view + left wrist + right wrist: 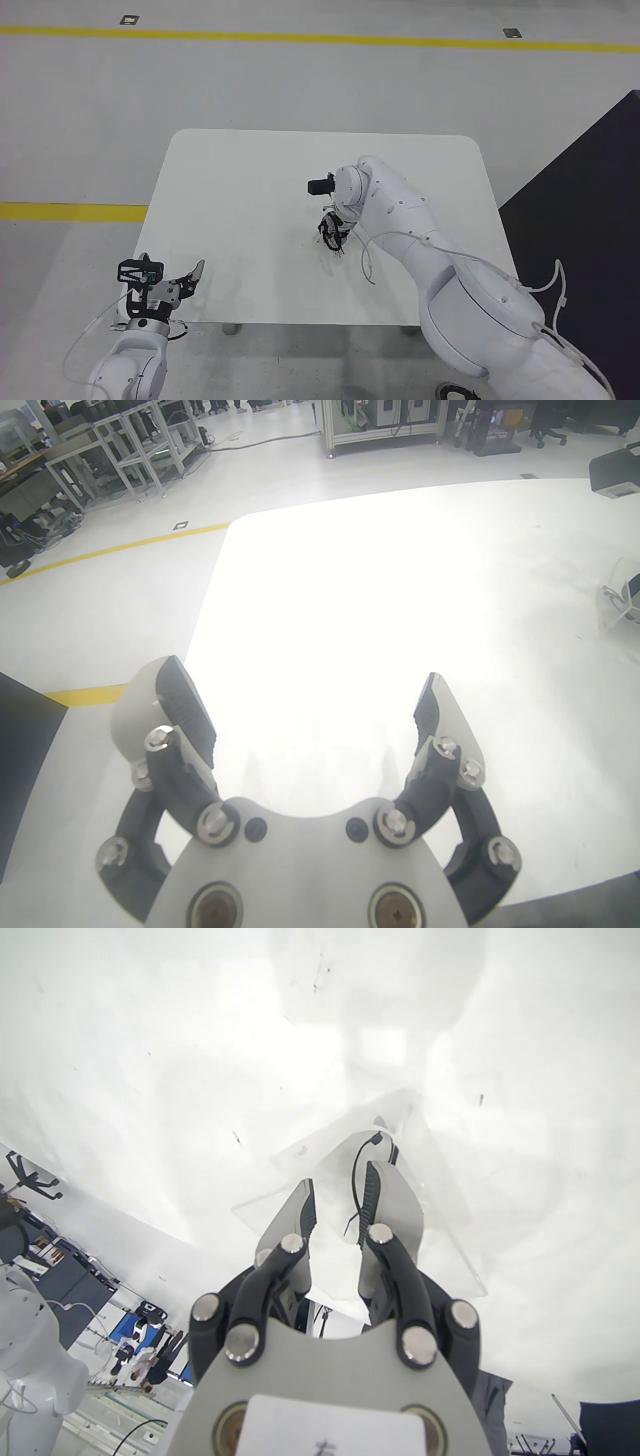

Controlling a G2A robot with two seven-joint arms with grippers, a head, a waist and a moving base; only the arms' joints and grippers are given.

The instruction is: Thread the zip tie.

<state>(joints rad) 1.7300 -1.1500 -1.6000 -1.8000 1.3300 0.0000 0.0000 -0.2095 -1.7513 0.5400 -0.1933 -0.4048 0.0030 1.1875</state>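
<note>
1. The right gripper (340,1175) hangs low over the middle of the tabletop (250,180); its claw is parted by a narrow gap and straddles a clear plastic fixture (440,1228) resting on the tabletop. I judge this low, close pose suits fine work on a thin strap.
2. The zip tie (356,1178), thin and black, curves through that gap and runs close along one pad; the gap is wider than the strap, so both pads cannot be pinching it. Its far end sits at the fixture's far part; the fixture probably steadies the tie so an end can be fed.
3. The left gripper (300,670) sits over the near edge by the near left corner, claw spread wide with nothing between the fingers, well apart from the fixture; it looks parked in wait.
4. Hard to make out:
   - whether the tie touches the pad or only lies beside it;
   - whether its tail has passed through the head;
   - the fixture's outline, which fades into the white tabletop, and its near part, which lies under the gripper.
</note>
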